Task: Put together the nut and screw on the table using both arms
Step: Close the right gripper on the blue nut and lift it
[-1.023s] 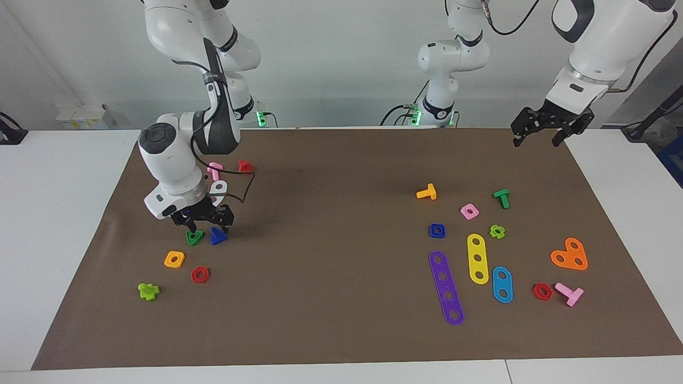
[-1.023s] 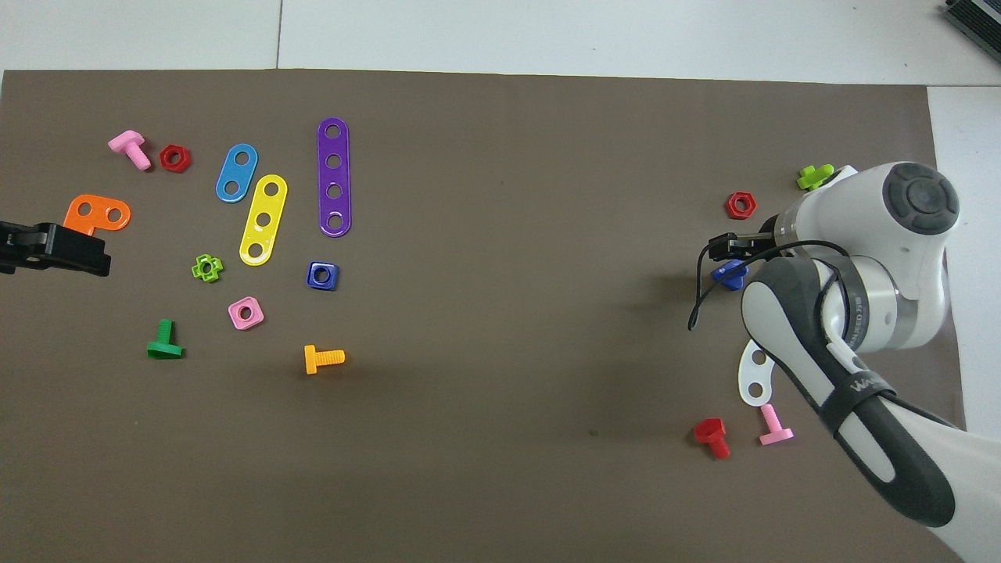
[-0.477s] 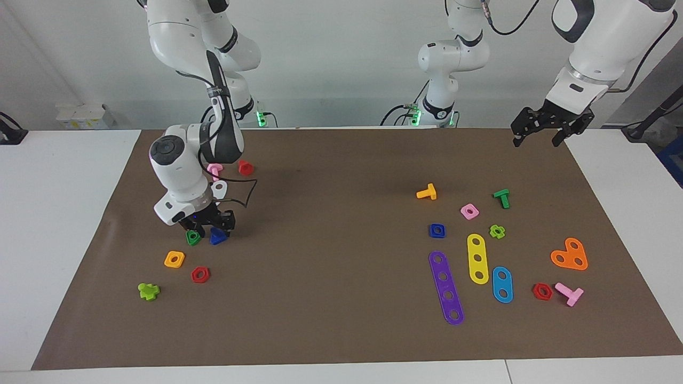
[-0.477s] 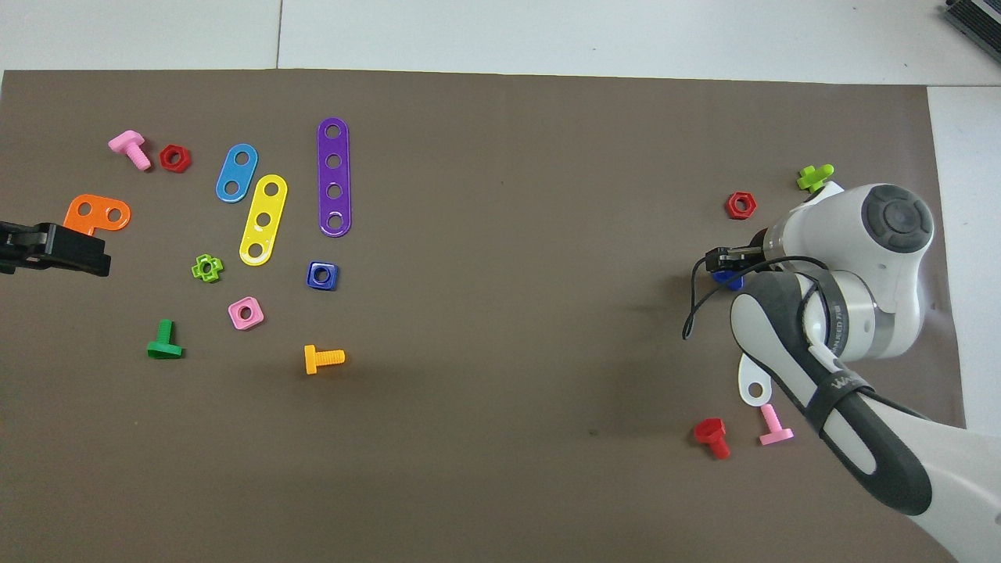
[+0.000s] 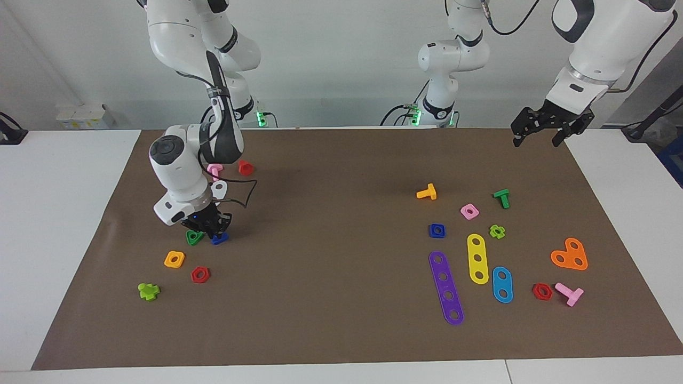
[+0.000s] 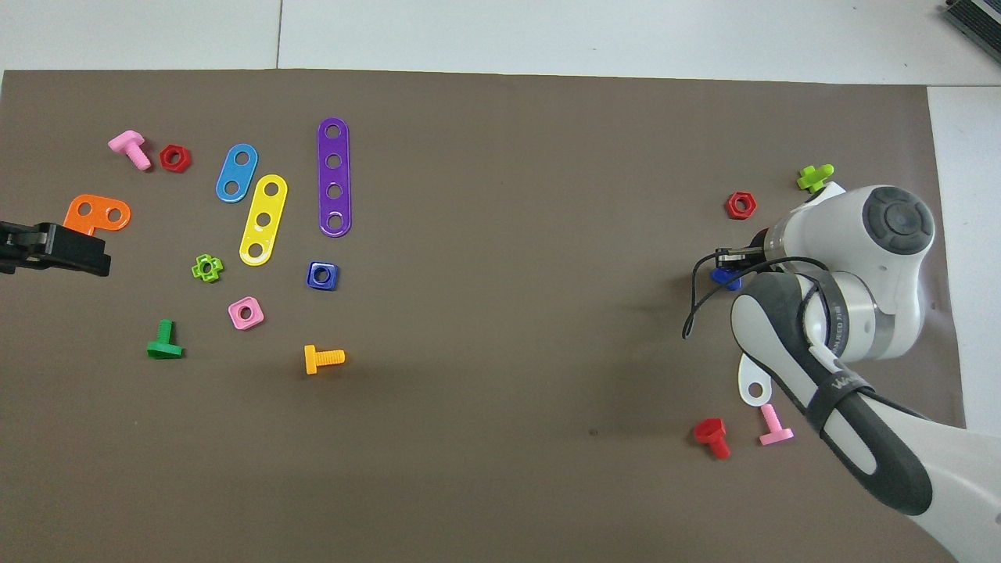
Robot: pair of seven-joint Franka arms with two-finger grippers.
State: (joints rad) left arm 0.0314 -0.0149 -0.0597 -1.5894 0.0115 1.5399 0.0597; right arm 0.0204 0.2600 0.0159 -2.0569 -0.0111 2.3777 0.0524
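The dark blue screw (image 5: 220, 239) (image 6: 725, 278) lies on the brown mat of the table (image 5: 341, 176) toward the right arm's end. My right gripper (image 5: 215, 231) (image 6: 730, 263) is down on it, fingers shut on the screw, which shows only partly under them. The dark blue square nut (image 5: 437, 230) (image 6: 322, 275) lies flat toward the left arm's end, with nothing touching it. My left gripper (image 5: 535, 135) (image 6: 78, 252) hangs open and empty in the air over the mat's edge at that end, waiting.
A green triangular nut (image 5: 194, 237) sits right beside the screw, with an orange square nut (image 5: 174, 259) and a red hex nut (image 5: 200, 274) close by. Near the blue nut lie a pink nut (image 5: 469, 211), an orange bolt (image 5: 427, 192) and a purple strip (image 5: 446, 287).
The right gripper has come down over the blue screw and its fingers have shut on it. The left arm has not moved.
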